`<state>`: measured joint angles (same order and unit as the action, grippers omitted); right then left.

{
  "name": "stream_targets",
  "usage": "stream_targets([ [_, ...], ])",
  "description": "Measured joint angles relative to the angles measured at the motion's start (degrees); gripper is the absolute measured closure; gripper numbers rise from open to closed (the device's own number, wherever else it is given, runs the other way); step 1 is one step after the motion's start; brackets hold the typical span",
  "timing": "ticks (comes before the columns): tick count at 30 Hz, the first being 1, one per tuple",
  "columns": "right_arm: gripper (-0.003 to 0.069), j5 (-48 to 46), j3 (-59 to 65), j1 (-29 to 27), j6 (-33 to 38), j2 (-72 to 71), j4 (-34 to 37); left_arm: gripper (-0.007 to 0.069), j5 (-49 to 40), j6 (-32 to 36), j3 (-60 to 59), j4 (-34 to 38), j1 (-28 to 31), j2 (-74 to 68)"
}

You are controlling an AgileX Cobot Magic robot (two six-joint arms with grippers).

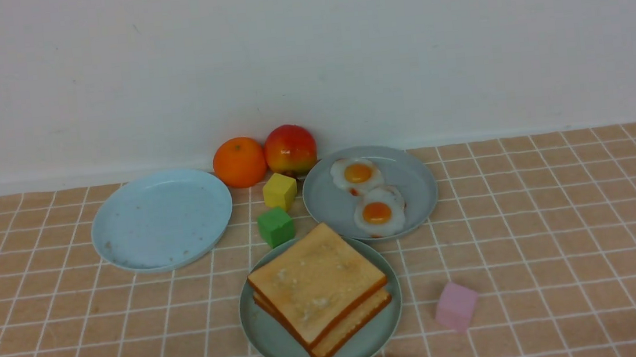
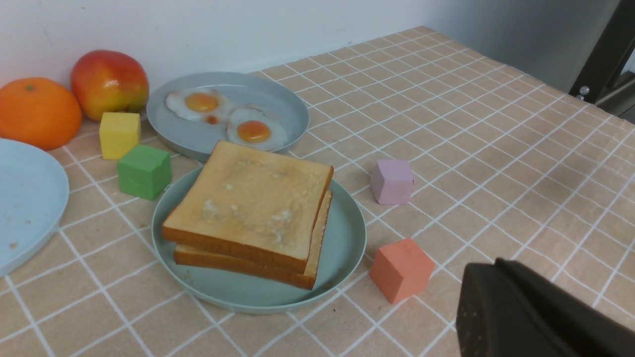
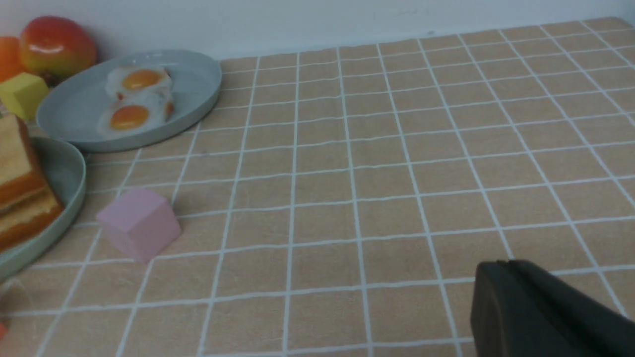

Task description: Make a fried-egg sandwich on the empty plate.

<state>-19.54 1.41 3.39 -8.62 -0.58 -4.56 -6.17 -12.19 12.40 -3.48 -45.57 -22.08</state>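
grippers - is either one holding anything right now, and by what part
Nothing is held. The left gripper and right gripper are both shut and empty, away from the food. Both toast slices and the eggs lie untouched on their plates.

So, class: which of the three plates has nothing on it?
The pale blue plate, on the left. The other two hold food: one the toast slices, one the fried eggs.

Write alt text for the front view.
Two stacked toast slices sit on a grey-green plate nearest the camera, on a tan checked tablecloth. Behind it, a grey-blue plate on the right holds two fried eggs; an empty pale blue plate lies left. An orange, a red-yellow fruit and coloured cubes are scattered around.
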Motion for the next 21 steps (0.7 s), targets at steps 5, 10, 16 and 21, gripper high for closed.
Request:
stream_targets([
  [5, 0.0674, -1.6, -0.3, 0.0, 9.0, 0.0, 6.2, 0.0617, 0.0, 0.0, 0.0, 0.0, 0.0, 0.0],
  [10, 0.0674, -2.4, -0.5, 0.0, 17.0, 0.0, 9.3, 0.0612, 0.0, 0.0, 0.0, 0.0, 0.0, 0.0],
  [16, 0.0673, -2.7, -0.5, 0.0, 18.8, 0.0, 8.7, 0.061, 0.0, 0.0, 0.0, 0.0, 0.0, 0.0],
  [21, 0.0669, -2.8, -0.6, 0.0, 18.8, 0.0, 8.5, 0.0606, 0.0, 0.0, 0.0, 0.0, 0.0, 0.0],
])
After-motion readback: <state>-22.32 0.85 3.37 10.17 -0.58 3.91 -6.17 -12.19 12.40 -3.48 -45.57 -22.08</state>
